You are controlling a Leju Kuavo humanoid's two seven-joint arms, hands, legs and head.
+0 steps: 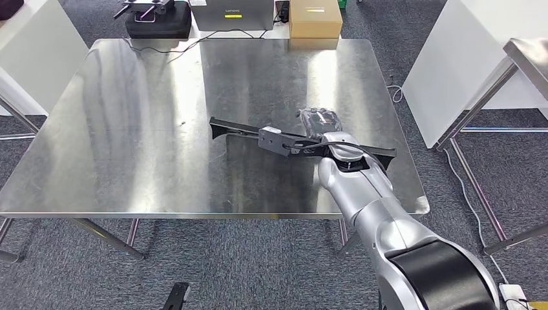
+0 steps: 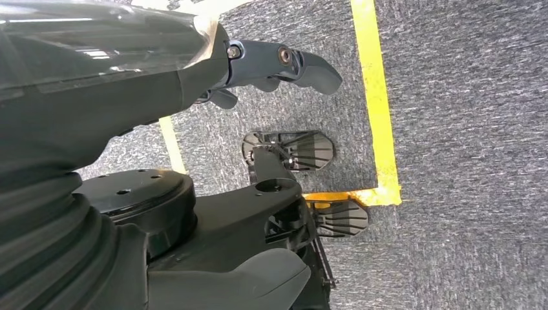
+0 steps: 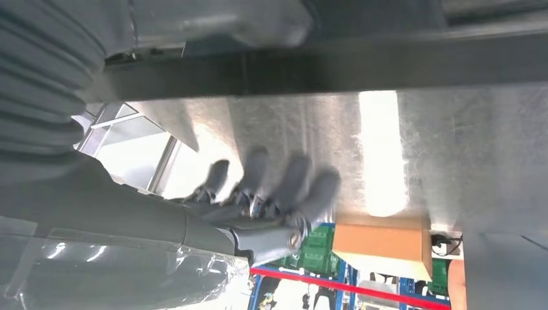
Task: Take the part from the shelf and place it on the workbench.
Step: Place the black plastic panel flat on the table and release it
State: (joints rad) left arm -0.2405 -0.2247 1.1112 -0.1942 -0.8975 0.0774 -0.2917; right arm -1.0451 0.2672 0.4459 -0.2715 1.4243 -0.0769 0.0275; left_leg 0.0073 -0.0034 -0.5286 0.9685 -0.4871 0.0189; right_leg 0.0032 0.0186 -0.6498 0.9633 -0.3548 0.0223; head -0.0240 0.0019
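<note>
The part (image 1: 271,137) is a long black bar. It rests on the steel workbench (image 1: 161,129), towards the right front. My right hand (image 1: 320,121) reaches over it from the front, fingers stretched out and spread on the far side of the bar. My wrist crosses above the bar's right half. In the right wrist view the fingers (image 3: 284,194) are spread, holding nothing, and the part (image 3: 388,61) runs as a dark bar apart from them. My left hand (image 2: 284,61) hangs over the carpet with nothing in it.
Beyond the workbench's far edge stand a cardboard box (image 1: 315,18), a grey case (image 1: 232,14) and a black case (image 1: 158,19). A white cabinet (image 1: 465,58) and another steel table (image 1: 530,55) stand to the right. Yellow floor tape (image 2: 378,97) lies under the left hand.
</note>
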